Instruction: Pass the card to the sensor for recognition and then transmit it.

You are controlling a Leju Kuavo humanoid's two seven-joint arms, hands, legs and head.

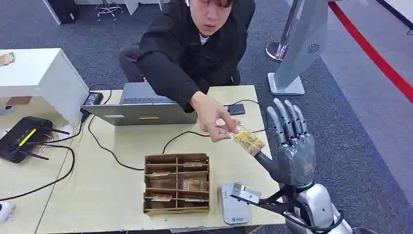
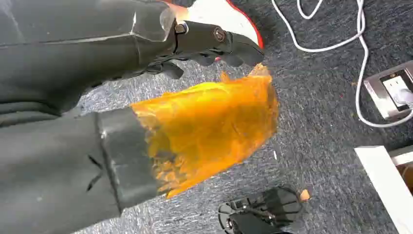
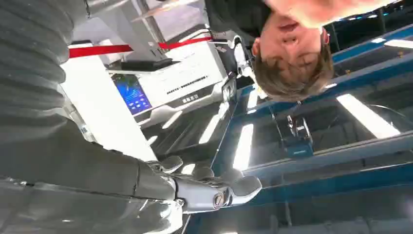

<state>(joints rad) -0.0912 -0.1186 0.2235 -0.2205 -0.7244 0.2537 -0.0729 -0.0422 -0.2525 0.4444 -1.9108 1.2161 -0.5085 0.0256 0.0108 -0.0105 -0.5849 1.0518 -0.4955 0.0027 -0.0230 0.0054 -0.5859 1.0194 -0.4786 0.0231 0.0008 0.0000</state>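
One card (image 1: 247, 139), tan and patterned, is logged at the middle of our head view: it sits above the right end of the table (image 1: 112, 195), its lower end touching the thumb of our right hand (image 1: 291, 148), its upper end pinched by a person's hand (image 1: 214, 117). Our right hand stands upright with its fingers (image 1: 287, 119) straight and spread; whether the thumb alone grips the card we cannot tell. One grey sensor pad (image 1: 233, 204) lies flat on the table's near edge, just beside a brown divided tray (image 1: 177, 184) that holds more cards. One open laptop (image 1: 141, 105) sits at the far side, with black cables (image 1: 104, 146) trailing across the top. One person in a black top (image 1: 180, 53) crouches behind the table, arm reaching forward. Our left hand (image 2: 214, 46) hangs above grey carpet (image 2: 316, 97), its dark fingers extended, an orange translucent covering (image 2: 209, 126) on the thumb.
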